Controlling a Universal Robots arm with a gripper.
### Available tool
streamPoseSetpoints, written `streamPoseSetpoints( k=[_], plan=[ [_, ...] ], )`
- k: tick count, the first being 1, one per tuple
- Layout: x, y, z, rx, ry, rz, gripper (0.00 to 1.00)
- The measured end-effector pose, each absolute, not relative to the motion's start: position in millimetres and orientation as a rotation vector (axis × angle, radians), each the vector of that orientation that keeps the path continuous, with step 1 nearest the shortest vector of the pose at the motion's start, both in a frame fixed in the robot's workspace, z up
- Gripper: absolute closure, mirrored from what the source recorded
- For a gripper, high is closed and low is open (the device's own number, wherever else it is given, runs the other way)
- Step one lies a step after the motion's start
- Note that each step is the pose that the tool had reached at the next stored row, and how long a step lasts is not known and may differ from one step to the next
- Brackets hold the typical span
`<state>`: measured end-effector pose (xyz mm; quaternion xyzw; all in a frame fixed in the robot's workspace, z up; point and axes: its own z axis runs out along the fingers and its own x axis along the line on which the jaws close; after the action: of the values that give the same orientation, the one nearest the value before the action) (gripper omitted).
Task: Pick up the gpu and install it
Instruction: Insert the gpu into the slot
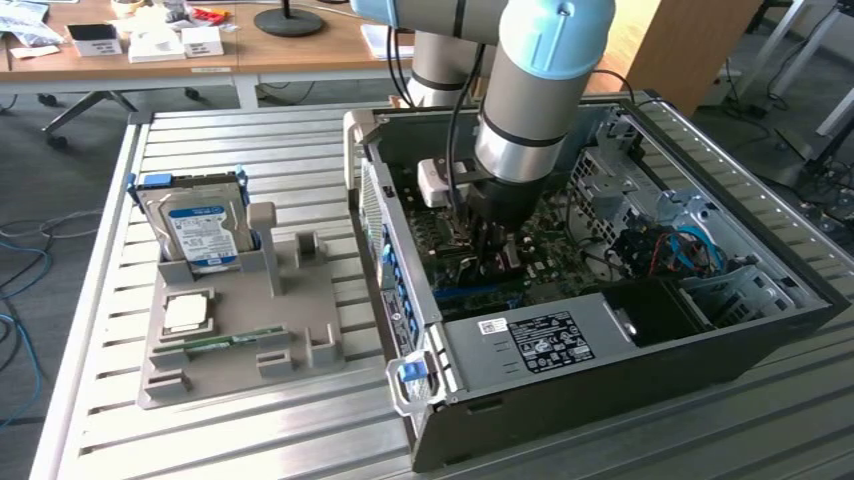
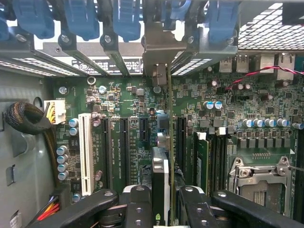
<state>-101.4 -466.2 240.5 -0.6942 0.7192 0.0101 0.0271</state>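
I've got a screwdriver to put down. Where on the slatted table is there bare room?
Bare slats lie in front of the grey holder tray and behind the hard drive. It is crowded inside the computer case, where the arm reaches in.

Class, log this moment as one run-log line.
arm: inside PC case | jaws: shut on gpu | gpu: edge-on above motherboard slots

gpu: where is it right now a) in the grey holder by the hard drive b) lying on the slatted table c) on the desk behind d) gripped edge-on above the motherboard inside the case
d: the gripper holds the gpu between its fingers, over the motherboard slots inside the case.
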Motion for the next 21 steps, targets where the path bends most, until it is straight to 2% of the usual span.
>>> streamPoseSetpoints(
  k=[21],
  plan=[
    [-101.3, -466.2, 243.4, -2.147, 2.228, 0.02, 0.73]
  ],
)
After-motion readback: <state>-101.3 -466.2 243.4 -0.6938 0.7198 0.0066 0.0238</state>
